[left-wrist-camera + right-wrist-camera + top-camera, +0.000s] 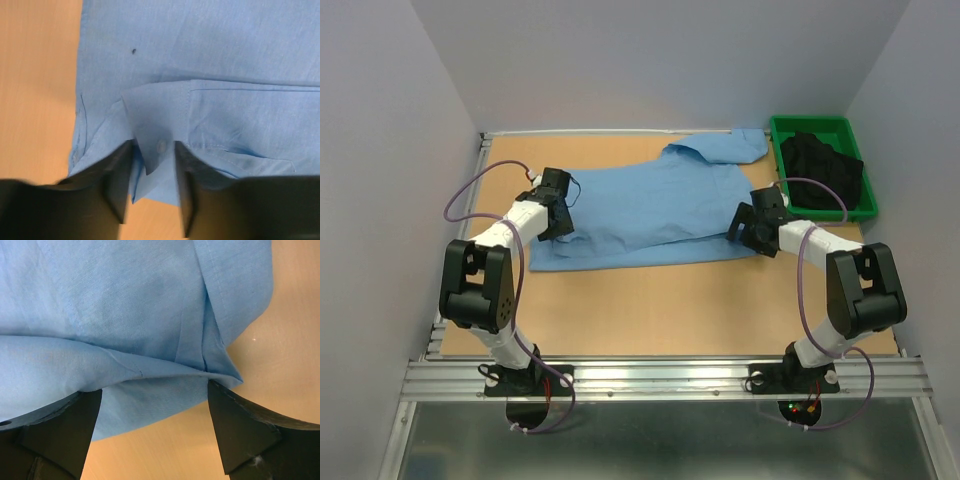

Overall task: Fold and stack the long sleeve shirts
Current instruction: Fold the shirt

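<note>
**Fold barely begun, no stack yet**

Wooden desk (650, 300), grey walls. One light blue shirt (650, 205) lies flat mid-desk, collar toward the far right, a sleeve laid across the body. It is wide, not yet a small rectangle.

- Left pincer (154, 150): part-open, straddling the buttoned cuff (157, 120) at the shirt's left edge, nothing pinched.
- Right pincer (154, 389): wide open at the right hem, empty.
- Green bin (775, 135): far right, holds dark cloth (820, 165).

Judgement: most folds remain.

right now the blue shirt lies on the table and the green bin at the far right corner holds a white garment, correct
Not quite. The garment in the green bin is black, not white, as the top external view shows. The rest holds: the blue shirt lies on the table, and the bin sits at the far right corner.
</note>
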Robot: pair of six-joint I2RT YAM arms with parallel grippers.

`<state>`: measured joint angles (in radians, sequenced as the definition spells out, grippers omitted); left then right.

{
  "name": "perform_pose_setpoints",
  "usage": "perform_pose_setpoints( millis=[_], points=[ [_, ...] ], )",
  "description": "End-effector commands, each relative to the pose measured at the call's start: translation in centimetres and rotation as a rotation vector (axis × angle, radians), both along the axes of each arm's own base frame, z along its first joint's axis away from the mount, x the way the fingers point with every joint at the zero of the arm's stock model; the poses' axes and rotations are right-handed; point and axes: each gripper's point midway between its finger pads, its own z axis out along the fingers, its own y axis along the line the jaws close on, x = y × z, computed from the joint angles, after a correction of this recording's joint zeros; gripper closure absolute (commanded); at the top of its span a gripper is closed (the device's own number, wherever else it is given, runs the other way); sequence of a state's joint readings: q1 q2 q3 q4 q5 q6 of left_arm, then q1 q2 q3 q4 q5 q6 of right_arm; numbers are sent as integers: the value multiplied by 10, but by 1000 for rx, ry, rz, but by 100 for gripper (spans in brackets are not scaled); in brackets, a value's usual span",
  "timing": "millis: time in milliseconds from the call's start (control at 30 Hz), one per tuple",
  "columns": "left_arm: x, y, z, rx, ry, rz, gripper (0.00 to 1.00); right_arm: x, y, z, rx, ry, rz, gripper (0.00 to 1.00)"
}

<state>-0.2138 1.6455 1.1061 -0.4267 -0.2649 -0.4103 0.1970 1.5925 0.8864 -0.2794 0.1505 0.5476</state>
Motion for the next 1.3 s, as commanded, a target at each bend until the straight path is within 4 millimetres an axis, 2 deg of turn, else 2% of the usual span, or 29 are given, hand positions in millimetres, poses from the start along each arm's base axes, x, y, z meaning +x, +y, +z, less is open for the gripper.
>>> perform_pose_setpoints(
  millis=[0, 167, 200, 233, 367, 433, 500, 567, 733, 933, 1167, 1267],
  points=[
    [11, 5, 15, 10, -69, 35, 42, 8, -11, 15, 9, -67, -67, 9],
    [9, 5, 34, -14, -140, 52, 12, 17, -8, 41, 43, -135, -68, 9],
    [8, 4, 36, -28, -151, 53, 4, 19, -9, 44, 47, -144, -74, 10],
    [3, -5, 47, -94, -192, 36, 1, 23, -9, 49, 54, -154, -75, 11],
    [-4, -11, 62, -142, -244, 14, 1, 26, 1, 56, 89, -160, -20, 16],
    [-9, -14, 60, -162, -251, 5, 1, 28, 8, 69, 108, -188, 31, 22],
    [-12, -15, 63, -179, -277, 3, 1, 26, 22, 75, 152, -193, 109, 28],
    [-18, -17, 56, -195, -265, -3, 1, 27, 28, 77, 163, -195, 164, 34],
    [-25, -28, 48, -246, -255, -49, 1, 30, 24, 75, 99, -197, 225, 37],
    [-29, -45, 46, -305, -271, -90, 1, 40, 26, 85, 88, -226, 250, 40],
    [-37, -24, 35, -261, -266, 47, 1, 43, 16, 82, -71, -240, 425, 41],
    [-36, -4, 33, -274, -277, 130, 2, 40, 11, 73, -128, -230, 481, 41]
  ],
)
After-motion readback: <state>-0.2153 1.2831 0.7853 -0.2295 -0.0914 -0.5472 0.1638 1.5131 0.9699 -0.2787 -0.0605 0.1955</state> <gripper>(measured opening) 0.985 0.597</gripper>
